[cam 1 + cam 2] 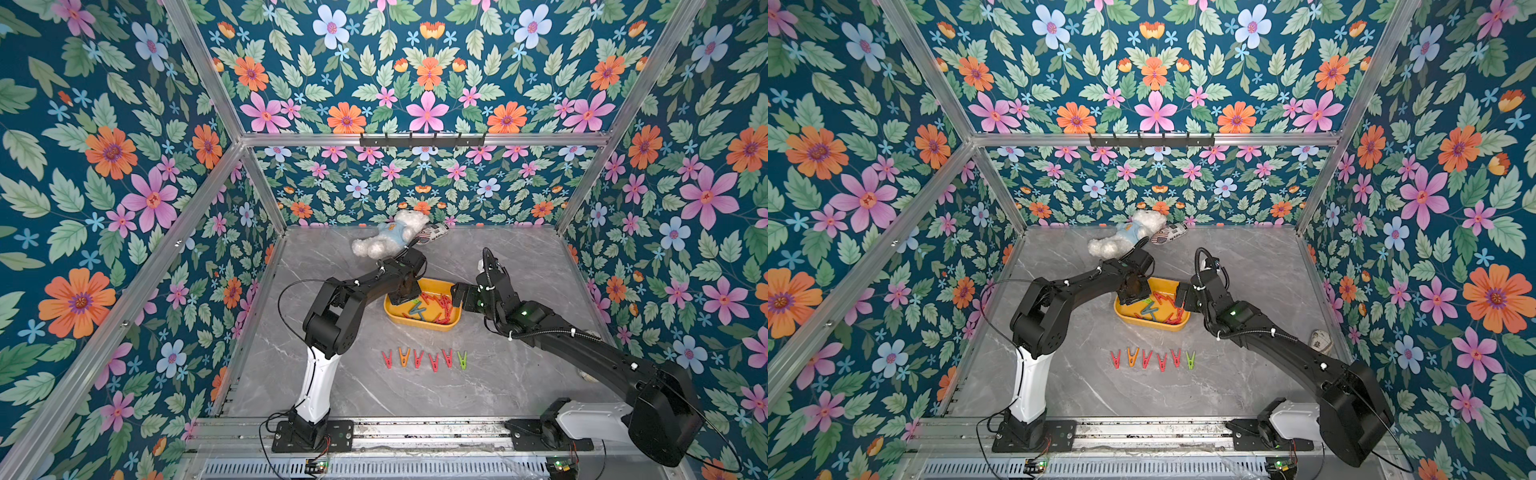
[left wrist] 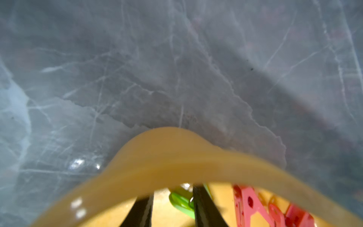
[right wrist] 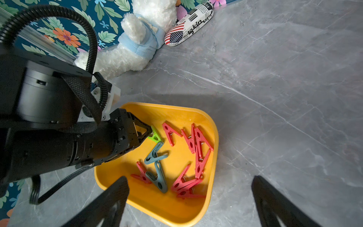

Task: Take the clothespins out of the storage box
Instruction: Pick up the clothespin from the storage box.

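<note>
My left gripper (image 2: 172,198) is down in the storage box (image 3: 157,204), jaws partway apart astride a green clothespin (image 3: 155,137). The pin touches one finger and a gap shows at the other, so I judge it unclamped. Its long axis is mostly hidden. The right gripper (image 1: 455,295), jaws wide, hovers beside the box; the red clothespins (image 3: 196,141) lie nearer it.

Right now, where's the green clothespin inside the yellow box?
In the right wrist view, the green clothespin lies in the storage box at the tips of the left gripper, next to a grey-blue clothespin.
</note>
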